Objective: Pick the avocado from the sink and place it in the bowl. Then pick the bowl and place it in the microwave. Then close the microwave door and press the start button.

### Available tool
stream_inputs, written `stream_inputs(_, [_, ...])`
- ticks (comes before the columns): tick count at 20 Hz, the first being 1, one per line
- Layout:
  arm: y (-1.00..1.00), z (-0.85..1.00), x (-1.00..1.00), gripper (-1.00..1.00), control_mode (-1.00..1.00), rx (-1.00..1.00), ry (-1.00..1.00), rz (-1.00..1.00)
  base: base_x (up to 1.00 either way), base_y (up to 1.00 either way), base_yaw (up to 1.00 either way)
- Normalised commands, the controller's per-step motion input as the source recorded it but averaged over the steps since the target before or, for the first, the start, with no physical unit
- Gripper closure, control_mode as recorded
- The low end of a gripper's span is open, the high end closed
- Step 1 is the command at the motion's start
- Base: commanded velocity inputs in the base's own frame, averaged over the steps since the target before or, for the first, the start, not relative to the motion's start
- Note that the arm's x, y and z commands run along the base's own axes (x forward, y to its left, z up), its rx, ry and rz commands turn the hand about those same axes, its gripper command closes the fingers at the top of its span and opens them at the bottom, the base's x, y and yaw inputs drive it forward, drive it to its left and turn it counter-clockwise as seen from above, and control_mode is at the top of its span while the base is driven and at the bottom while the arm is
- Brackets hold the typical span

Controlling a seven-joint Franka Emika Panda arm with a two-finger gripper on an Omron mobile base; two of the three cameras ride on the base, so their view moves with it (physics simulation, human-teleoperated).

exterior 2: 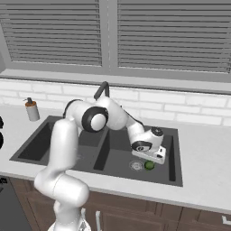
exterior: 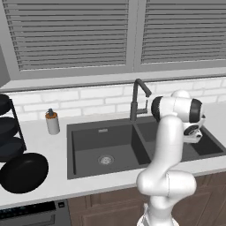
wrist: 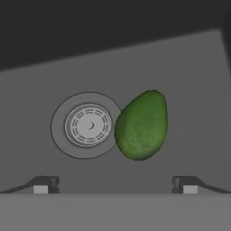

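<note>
No brand, label or writing can be read on anything in these views.

The white arm's two-finger gripper (wrist: 115, 184) hangs low inside the right basin of the dark grey matte double-basin sink (exterior 2: 176, 153), with its jaws spread as wide as they go and nothing between them. Its two dark finger tips (wrist: 44, 184) stand well apart at the bottom of the hand view, touching neither the fruit nor the drain.

One bright green avocado (wrist: 141, 125) lies on the floor of that right basin, just beside the round steel drain (wrist: 87, 125) and touching its outer ring; from the right base view it shows as a small green spot (exterior 2: 149, 165) under the hand, toward the basin's front edge.

There are two basins and two drains, the other drain (exterior: 105, 160) sitting in the middle of the left basin. One dark gooseneck faucet (exterior: 137, 98) rises at the sink's back edge. One small soap dispenser with a brown top (exterior: 52, 122) stands on the pale counter (exterior: 44, 145) by the sink's back left corner. One wide, shallow black bowl (exterior: 24, 172) rests on the counter near its front edge, left of the sink, beside a wire rack of smaller black dishes (exterior: 9, 132).
</note>
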Motion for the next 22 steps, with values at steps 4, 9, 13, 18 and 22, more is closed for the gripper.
stream_inputs(4, [-0.01,-0.33,0.42,-1.00,-1.00,0.00,0.00,0.00,0.00,0.00,0.00])
stream_inputs(9, [-0.14,-0.26,0.24,-1.00,-1.00,0.00,0.00,0.00,0.00,0.00,0.00])
stream_inputs(13, [-0.05,-0.25,0.01,-1.00,-1.00,0.00,0.00,0.00,0.00,0.00,0.00])
stream_inputs(18, [0.00,-0.24,0.00,-1.00,-1.00,0.00,0.00,0.00,0.00,0.00,0.00])
stream_inputs(22, [0.00,-0.18,0.00,-1.00,-1.00,0.00,0.00,0.00,0.00,0.00,0.00])
